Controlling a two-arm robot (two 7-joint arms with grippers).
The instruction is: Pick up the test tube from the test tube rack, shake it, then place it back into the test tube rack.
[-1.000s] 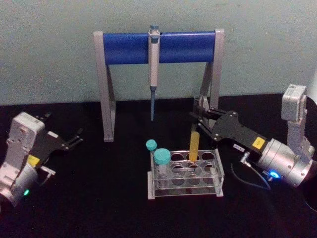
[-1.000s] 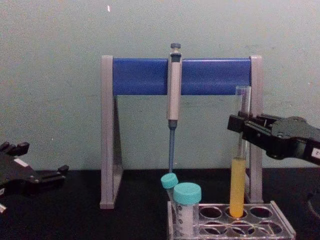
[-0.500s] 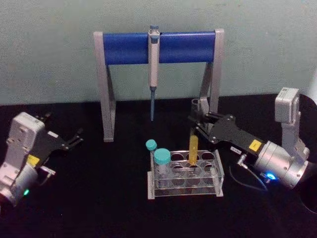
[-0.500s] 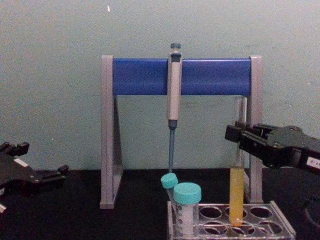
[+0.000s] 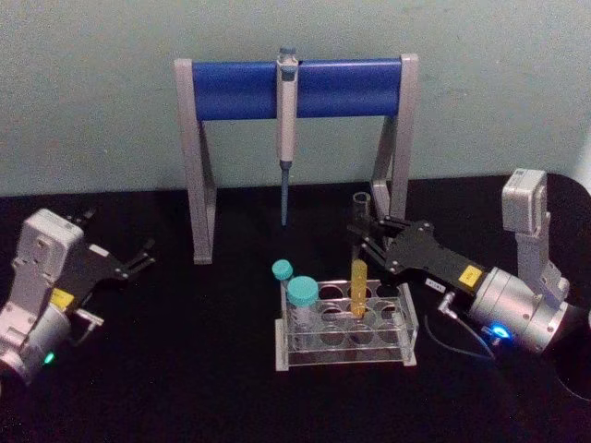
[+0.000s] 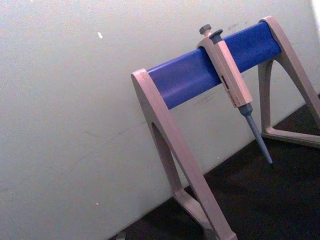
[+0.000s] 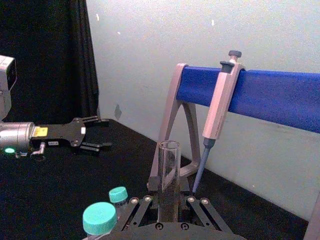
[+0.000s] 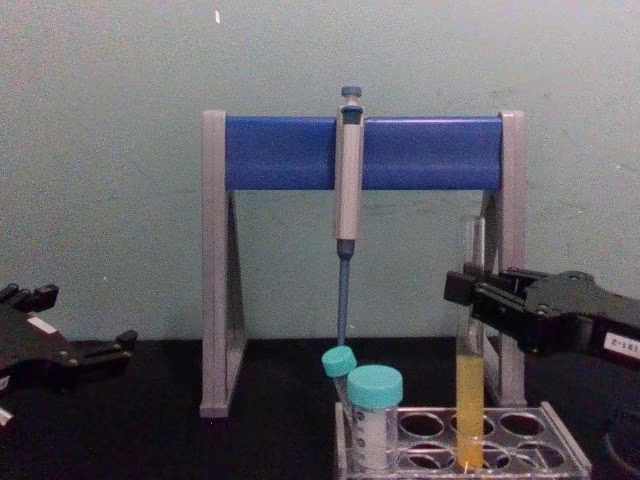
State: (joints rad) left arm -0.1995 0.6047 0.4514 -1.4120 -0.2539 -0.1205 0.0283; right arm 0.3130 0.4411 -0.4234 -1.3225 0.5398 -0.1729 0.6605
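In the middle of the black desk (image 5: 185,388), the test tube rack (image 5: 407,325) sits square to the front edge, with 2 teal-capped vials (image 5: 301,295) standing in its left end. The test tube (image 5: 359,277) stands upright to the right of those vials, with its rounded bottom down inside 1 of the holes toward the back of the rack. I cannot tell whether it rests on the rack's floor. Yellow liquid fills its lower part, and the clear upper part rises well above the rack. The right gripper (image 5: 360,236) reaches in from the desk's right side, its arm slanting slightly up toward the tube. Its fingers are closed on the tube's clear glass, just above the liquid and below the open mouth. The left gripper (image 7: 102,133) hangs near the desk's left edge, well apart from the rack, its 2 fingers spread wide and holding nothing. Behind the rack, toward the desk's far edge, stands a tall grey-legged stand (image 5: 197,166) with a blue crossbar. A grey pipette (image 5: 286,111) hangs from the middle of that bar with its blue tip pointing down, clear of the desk.
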